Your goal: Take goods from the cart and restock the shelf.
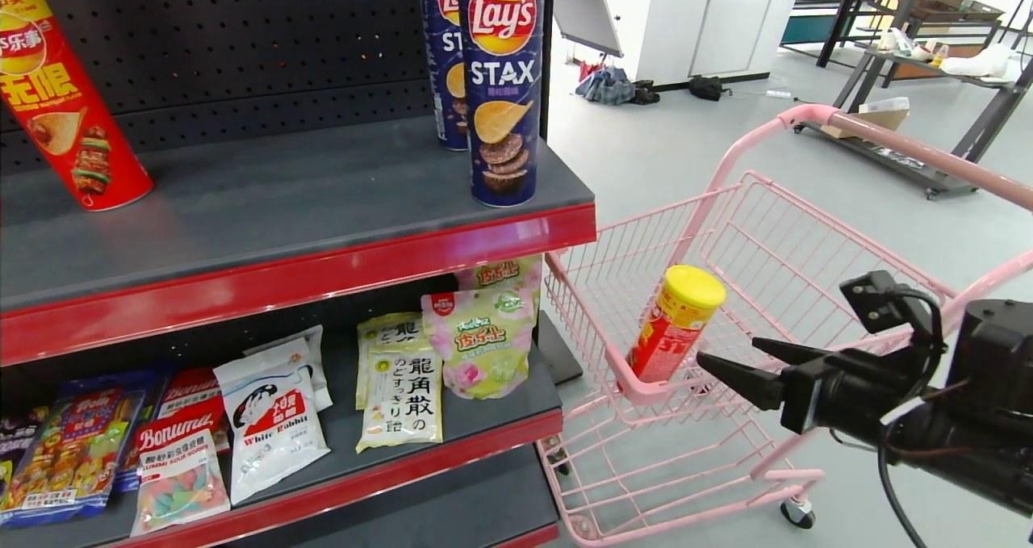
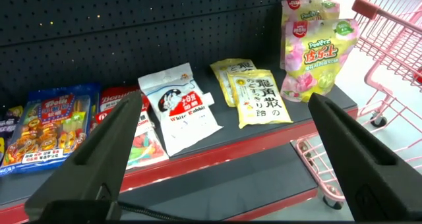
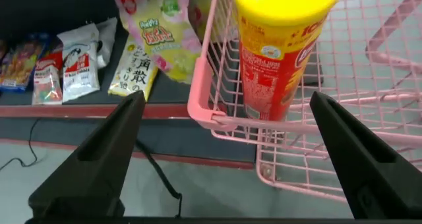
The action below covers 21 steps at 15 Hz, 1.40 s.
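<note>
A red chip can with a yellow lid (image 1: 676, 334) stands upright in the near left corner of the pink cart's (image 1: 888, 140) upper basket. My right gripper (image 1: 726, 349) hangs open just to the right of the can, pointing at it without touching. In the right wrist view the can (image 3: 283, 53) sits behind the basket rim (image 3: 198, 99), ahead of the open right gripper (image 3: 227, 95). My left gripper (image 2: 225, 99) is open and empty, facing the lower shelf's snack bags (image 2: 181, 105). The upper shelf (image 1: 266, 185) holds a tilted red can (image 1: 64, 104) and two blue cans (image 1: 502, 88).
The lower shelf (image 1: 516, 403) carries several candy and snack bags (image 1: 270, 419). The upper shelf has bare room between the red and blue cans. Behind the cart are open floor, a pile of clothes (image 1: 609, 86) and metal tables (image 1: 928, 56).
</note>
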Available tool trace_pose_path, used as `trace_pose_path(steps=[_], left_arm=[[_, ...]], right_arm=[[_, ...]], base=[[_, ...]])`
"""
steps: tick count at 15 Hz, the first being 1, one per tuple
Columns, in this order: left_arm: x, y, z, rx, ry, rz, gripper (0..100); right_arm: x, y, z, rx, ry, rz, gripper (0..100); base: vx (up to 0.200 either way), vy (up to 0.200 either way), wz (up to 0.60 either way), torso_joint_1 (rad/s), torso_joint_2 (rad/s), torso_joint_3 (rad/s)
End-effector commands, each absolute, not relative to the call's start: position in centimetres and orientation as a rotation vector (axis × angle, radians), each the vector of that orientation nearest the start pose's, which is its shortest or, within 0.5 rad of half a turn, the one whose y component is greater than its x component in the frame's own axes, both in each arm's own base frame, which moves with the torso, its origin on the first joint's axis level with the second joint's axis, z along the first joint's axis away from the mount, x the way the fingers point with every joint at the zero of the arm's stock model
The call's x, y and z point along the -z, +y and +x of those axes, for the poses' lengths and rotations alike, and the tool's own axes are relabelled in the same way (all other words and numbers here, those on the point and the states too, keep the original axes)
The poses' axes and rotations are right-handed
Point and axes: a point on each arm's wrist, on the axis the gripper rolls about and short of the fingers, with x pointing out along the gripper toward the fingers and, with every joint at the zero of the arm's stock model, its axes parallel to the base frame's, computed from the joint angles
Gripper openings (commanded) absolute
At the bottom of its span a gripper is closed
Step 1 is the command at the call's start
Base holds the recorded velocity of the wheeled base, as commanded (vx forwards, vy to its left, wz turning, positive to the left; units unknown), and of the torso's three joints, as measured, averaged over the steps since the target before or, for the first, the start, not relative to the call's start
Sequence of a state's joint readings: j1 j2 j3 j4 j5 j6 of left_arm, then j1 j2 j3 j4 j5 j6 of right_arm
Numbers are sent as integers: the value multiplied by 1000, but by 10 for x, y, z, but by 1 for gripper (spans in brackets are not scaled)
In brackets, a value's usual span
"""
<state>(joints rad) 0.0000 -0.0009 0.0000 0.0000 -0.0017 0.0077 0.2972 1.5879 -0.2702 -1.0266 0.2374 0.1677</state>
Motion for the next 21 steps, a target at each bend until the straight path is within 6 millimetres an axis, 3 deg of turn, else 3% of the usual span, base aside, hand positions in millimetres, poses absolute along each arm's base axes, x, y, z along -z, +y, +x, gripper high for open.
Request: trace_pose_path(steps=[1,12,21], left_arm=[[-75,0,-23,2,0,8,100],[-75,0,-23,0,0,6,100],[-75,0,-23,2,0,8,100]], right_arm=[[-101,77,224,-511,424,149,100],[-87,84,297,-407,396,150,100],[-87,95,324,-408,359,177,100]], base=[[0,0,0,0,0,0],[0,0,0,0,0,0],[0,0,0,0,0,0]])
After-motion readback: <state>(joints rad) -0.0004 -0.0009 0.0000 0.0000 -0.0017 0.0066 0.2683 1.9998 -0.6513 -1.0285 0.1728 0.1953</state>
